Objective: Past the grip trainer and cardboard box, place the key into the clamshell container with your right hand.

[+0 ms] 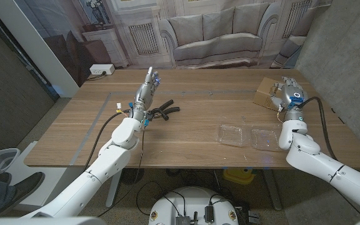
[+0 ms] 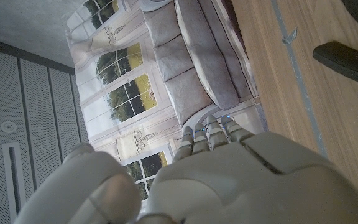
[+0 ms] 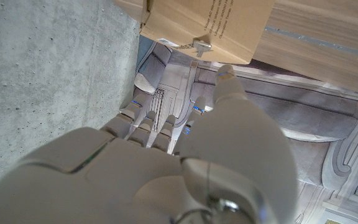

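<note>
The right hand (image 1: 290,92) stands raised at the far right of the table (image 1: 192,112), fingers reaching forward and close together, right beside the cardboard box (image 1: 267,94). In the right wrist view its fingers (image 3: 143,121) point past the box's edge and nothing shows between them, so it seems to hold nothing, though the pictures do not settle how far apart thumb and fingers are. In that same view a small metal key (image 3: 199,45) lies against the face of the box, just beyond the fingertips and apart from them. By that reading the step in hand is the reach for the key, with the grasp not yet made. The next move calls for bringing thumb and a fingertip onto the key without pushing it along the box, pinching it, then carrying it toward the robot to the clear clamshell container (image 1: 250,137), which lies open near the table's front edge and well apart from the box. The left hand (image 1: 148,89) points forward, about level, on the other side, fingers together and holding nothing, with the black grip trainer (image 1: 162,111) just beside its wrist.
</note>
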{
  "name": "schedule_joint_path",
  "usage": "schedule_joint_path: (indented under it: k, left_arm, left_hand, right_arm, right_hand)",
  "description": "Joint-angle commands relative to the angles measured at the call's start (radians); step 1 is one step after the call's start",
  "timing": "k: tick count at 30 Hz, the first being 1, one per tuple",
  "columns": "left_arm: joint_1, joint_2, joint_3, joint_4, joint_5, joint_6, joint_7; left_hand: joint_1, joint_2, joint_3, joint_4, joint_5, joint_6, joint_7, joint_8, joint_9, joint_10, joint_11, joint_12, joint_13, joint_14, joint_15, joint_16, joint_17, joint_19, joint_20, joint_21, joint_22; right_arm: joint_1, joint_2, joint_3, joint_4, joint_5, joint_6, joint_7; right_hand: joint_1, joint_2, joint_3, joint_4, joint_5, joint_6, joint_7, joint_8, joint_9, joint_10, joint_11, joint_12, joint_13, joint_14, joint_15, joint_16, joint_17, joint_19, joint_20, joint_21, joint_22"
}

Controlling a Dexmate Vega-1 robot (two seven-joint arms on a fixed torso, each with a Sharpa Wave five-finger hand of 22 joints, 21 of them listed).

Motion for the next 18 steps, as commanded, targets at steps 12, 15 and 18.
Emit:
schedule_joint_path:
  k: [12,15,18]
  left_arm:
    - [0.014,0.018,-0.009,-0.04,0.003,0.025,0.012]
    - [0.018,0.023,-0.012,-0.048,0.004,0.029,0.015]
    - [0.021,0.026,-0.015,-0.054,0.005,0.03,0.017]
  left_hand:
    - [0.007,0.004,-0.008,-0.001,0.001,0.009,0.001,-0.002,0.002,0.009,-0.002,0.0,0.001,0.003,0.003,0.004,0.003,-0.003,0.008,0.002,0.002]
    - [0.008,0.005,-0.009,-0.001,0.001,0.009,0.002,-0.003,0.002,0.009,-0.001,0.0,0.001,0.003,0.003,0.004,0.003,-0.003,0.009,0.002,0.002]
    - [0.008,0.005,-0.009,-0.001,0.002,0.01,0.001,-0.002,0.002,0.008,-0.002,0.0,0.001,0.003,0.002,0.004,0.003,-0.003,0.008,0.003,0.002]
  right_arm:
    - [0.038,0.039,-0.044,0.073,-0.016,-0.029,-0.031]
    - [0.041,0.04,-0.048,0.078,-0.016,-0.029,-0.032]
    - [0.046,0.043,-0.053,0.086,-0.015,-0.029,-0.034]
  right_hand:
    - [-0.006,-0.01,-0.038,0.012,0.013,0.082,-0.003,0.022,0.014,0.063,0.011,0.022,0.006,0.03,-0.071,0.012,0.002,0.019,-0.099,-0.003,0.006]
    - [-0.007,-0.011,-0.042,0.012,0.014,0.092,-0.004,0.026,0.017,0.063,0.016,0.021,0.007,0.031,-0.073,0.011,0.003,0.019,-0.1,-0.003,0.006]
    - [-0.007,-0.011,-0.046,0.013,0.016,0.095,-0.004,0.027,0.02,0.061,0.02,0.02,0.008,0.037,-0.072,0.012,0.003,0.025,-0.097,-0.002,0.006]
